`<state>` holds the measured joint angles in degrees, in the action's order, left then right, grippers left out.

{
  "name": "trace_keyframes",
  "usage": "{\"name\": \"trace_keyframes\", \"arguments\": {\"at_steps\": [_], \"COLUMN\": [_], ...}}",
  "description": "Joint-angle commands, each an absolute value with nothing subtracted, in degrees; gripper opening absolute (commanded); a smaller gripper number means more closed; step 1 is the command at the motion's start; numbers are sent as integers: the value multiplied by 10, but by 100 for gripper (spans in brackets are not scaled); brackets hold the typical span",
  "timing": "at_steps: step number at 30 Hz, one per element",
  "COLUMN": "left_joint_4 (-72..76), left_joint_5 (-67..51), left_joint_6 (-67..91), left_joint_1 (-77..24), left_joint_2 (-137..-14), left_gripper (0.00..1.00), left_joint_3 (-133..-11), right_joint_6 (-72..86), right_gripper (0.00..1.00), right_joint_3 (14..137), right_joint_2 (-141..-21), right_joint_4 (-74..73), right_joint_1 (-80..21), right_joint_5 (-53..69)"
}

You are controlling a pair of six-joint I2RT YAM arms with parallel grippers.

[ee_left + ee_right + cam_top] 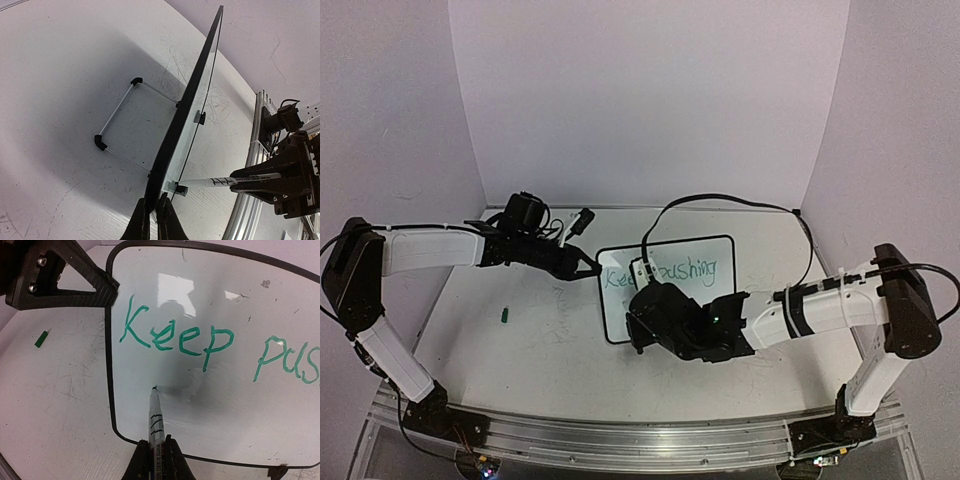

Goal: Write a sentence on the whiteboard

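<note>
Reaching across the bench with its forearm nearly level and its elbow bent back toward its base, the left arm meets the whiteboard at the side edge nearest it. The left jaws are clamped together on that thin black rim, the dark fingers pinching it from front and back toward the edge's upper end. The right arm folds in low from the board's other side, its wrist turned toward the board's face. The right jaws are closed on a marker, the fingers gripping its white barrel on either side so that the pen points at the board. Its dark tip sits at the glossy surface just below the word "Keep," in the lower part of the board on the left arm's side. The sentence reads "Keep pushing" in one line of loose green handwriting across the board's upper half. The board is a smooth, reflective white rectangle with rounded corners. It stands tilted back on a thin wire stand with two black corner feet, seen behind it in the left wrist view. A small green piece lies on the bench well apart from the board, beyond its clamped edge. The bench is matte white, scuffed with faint grey scribbles.
</note>
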<state>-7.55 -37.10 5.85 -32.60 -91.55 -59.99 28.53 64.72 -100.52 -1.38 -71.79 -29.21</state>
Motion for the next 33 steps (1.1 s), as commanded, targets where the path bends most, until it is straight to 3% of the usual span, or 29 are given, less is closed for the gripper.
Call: {"name": "trace_keyframes", "arguments": {"at_steps": [1,26,33], "left_joint_4": [-79,-79,-79], "left_joint_5": [-336,-337,-337], "left_joint_6": [50,51,51], "left_joint_1": [-325,-325,-326], "left_joint_2": [-899,-900,-903], "left_gripper": [0,0,0], "left_joint_3": [-621,-622,-622], "right_joint_6": [288,329,302], "right_gripper": [0,0,0], "right_joint_3": [674,644,639], "right_joint_2": [-1019,-1036,-994], "right_joint_4": [-27,-68,-24], "right_joint_1": [-719,-720,-720], "right_joint_5": [-307,-246,-226]}}
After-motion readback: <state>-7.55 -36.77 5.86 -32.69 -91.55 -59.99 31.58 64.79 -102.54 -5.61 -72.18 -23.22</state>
